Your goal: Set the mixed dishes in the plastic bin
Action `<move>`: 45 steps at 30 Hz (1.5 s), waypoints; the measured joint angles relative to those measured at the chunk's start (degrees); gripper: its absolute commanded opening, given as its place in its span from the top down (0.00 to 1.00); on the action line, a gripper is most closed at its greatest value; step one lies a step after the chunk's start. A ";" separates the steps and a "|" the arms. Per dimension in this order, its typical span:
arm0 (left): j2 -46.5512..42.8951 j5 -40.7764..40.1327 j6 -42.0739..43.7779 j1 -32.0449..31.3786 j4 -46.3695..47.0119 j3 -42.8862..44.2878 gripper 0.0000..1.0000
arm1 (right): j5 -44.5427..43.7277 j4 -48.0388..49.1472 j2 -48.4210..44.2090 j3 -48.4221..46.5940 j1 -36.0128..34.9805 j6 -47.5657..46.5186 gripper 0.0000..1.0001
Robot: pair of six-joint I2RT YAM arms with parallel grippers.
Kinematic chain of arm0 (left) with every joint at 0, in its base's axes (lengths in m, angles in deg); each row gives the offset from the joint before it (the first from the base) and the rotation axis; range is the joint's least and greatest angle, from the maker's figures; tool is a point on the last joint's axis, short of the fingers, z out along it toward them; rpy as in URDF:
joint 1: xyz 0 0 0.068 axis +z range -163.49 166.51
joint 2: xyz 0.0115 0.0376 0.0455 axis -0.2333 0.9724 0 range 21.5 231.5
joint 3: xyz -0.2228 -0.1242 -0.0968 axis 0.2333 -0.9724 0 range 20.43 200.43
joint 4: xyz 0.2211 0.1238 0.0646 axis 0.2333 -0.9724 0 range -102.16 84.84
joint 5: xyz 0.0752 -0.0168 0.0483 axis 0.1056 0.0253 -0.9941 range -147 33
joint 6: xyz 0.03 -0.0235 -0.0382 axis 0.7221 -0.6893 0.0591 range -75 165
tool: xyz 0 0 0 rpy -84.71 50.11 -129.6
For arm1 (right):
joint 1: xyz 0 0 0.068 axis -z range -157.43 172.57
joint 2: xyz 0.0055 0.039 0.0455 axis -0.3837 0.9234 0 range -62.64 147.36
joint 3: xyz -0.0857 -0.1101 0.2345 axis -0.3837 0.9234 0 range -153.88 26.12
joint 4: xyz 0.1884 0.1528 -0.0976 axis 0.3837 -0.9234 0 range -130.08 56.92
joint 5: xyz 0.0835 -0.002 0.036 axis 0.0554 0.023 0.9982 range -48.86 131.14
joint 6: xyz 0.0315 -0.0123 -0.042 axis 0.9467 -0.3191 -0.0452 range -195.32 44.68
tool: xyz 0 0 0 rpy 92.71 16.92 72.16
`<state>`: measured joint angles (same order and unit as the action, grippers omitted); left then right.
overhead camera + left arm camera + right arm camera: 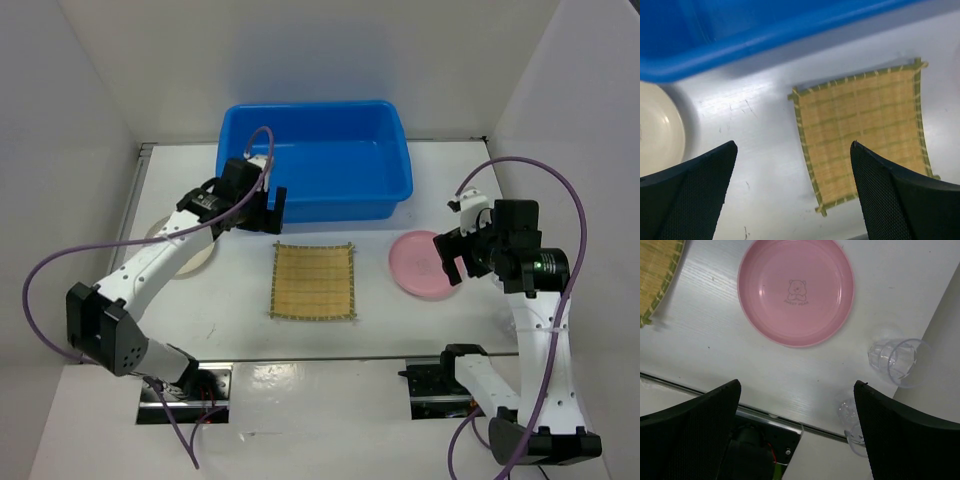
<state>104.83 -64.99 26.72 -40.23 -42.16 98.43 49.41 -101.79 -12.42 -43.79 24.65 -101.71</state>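
Tbl [200,300]: white, matte, faint grain. Fine scuffs [747,106] on it below L claw [262,210]. White wall panels box tbl in on 3 sides: back panel [300,50] well beyond L claw, L panel [60,150] outboard of it, R panel [590,110] near R claw [450,258], outboard side. Grey strip [138,190] runs along tbl edge at L panel. Behind both claws, toward near edge: dark seam [330,356], then glossy white strip [320,385] w/ bright glare patches. Light even, diffuse; shadows soft.
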 measured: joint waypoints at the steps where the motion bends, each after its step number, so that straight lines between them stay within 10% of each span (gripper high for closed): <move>1: -0.94 0.39 -0.46 -0.20 -0.35 -1.66 0.00 | 0.04 0.09 -0.04 0.20 -0.07 -0.55 0.02; 13: -40.85 3.85 -9.18 -1.51 21.79 -26.16 0.00 | 11.30 2.69 -0.26 -0.68 -1.55 -9.86 0.06; 15: -39.01 3.45 -10.49 -1.51 20.96 -26.14 0.00 | 12.63 4.79 2.67 -0.52 -2.56 -10.29 0.19; 20: -31.87 2.54 -14.93 -0.74 15.15 -26.69 0.00 | 15.26 11.08 14.95 0.59 -5.73 -8.44 0.88; 24: -33.77 3.21 -21.09 -0.33 13.70 -32.57 0.00 | 17.22 15.10 24.74 2.80 -6.12 -4.57 1.00; 25: -34.64 3.76 -22.71 -0.31 13.46 -34.01 0.00 | 17.86 15.50 26.21 3.34 -6.19 -3.48 0.98; 27: -36.02 4.96 -25.57 -0.22 13.40 -36.17 0.00 | 20.06 15.76 29.24 4.26 -6.40 -0.74 0.41; 30: -35.98 7.72 -28.52 0.04 14.05 -38.36 0.00 | 23.21 16.31 32.28 5.22 -6.86 1.97 0.10; 45: -10.47 27.82 -26.64 7.58 24.70 -42.64 0.00 | 31.19 31.80 43.85 9.05 -15.54 17.53 0.02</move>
<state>94.36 -37.17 0.07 -32.65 -17.46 55.79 80.60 -69.99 31.43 -34.74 9.11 -84.19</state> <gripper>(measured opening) 1.001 0.982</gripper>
